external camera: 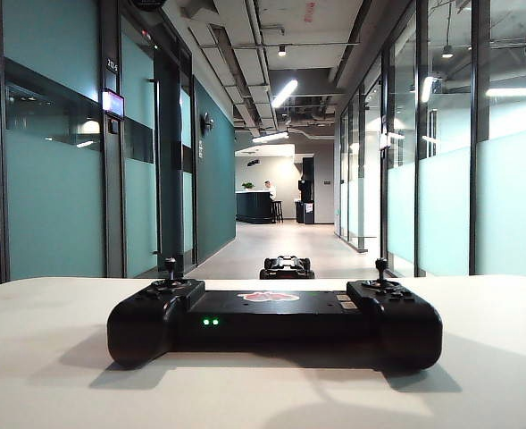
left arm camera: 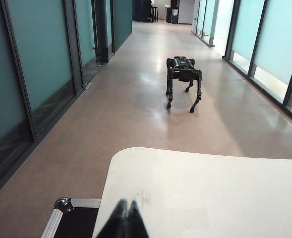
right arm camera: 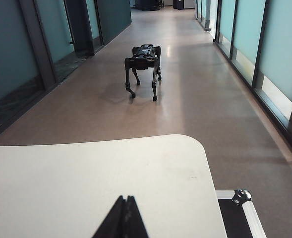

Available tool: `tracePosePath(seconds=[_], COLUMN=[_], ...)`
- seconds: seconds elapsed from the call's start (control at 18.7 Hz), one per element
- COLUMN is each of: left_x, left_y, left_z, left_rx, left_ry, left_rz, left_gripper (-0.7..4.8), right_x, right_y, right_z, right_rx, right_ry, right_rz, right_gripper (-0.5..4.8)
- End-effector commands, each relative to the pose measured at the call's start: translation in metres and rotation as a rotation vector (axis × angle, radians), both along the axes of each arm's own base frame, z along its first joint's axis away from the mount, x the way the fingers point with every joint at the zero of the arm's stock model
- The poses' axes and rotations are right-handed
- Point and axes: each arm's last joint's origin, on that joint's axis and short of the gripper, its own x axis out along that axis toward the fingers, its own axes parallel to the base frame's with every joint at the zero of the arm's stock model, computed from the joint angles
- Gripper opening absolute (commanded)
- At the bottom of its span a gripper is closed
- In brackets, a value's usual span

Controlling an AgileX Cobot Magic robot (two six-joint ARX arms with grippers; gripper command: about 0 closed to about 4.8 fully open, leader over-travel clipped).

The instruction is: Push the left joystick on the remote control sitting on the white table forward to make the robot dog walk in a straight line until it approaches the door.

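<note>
The black remote control lies on the white table, green lights lit on its front. Its left joystick stands upright on the left handle, with the twin stick on the right handle. The robot dog stands on the corridor floor beyond the table, facing away. It also shows as the robot dog and the robot dog. My left gripper and right gripper are both shut and hold nothing, above the bare table. No gripper appears in the exterior view. Neither wrist view shows the remote.
A long corridor runs ahead between glass walls, with a dark doorway on its left side and a counter at the far end. A black case with metal edging sits beside the table's left corner, and a black case beside its right corner.
</note>
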Motion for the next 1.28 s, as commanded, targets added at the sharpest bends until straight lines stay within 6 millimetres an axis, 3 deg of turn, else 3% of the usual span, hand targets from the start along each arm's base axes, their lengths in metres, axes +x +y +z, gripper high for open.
tracePosePath(seconds=[0.05,0.59,1.02,1.28], left_x=[0.000,-0.001,-0.011,0.001], left_y=[0.000,0.000,0.000,-0.002], left_z=[0.003,0.008,0.056,0.084], left_rx=[0.001,0.001,-0.081,-0.116], left_ry=[-0.023,-0.054,-0.107,-0.029], left_rz=[-0.004,-0.005,-0.012,-0.082], left_gripper=[-0.05,-0.05,-0.05,-0.05], right_x=[0.000,0.000,-0.018,-0.019], right_y=[0.000,0.000,-0.001,-0.001], right_z=[0.000,0.006,0.062,0.100], right_rx=[0.001,-0.002,0.006,0.009], right_ry=[-0.017,-0.063,-0.134,-0.062], right_rz=[-0.005,-0.004,-0.054,-0.047], right_gripper=[-0.06,-0.06,-0.06,-0.06])
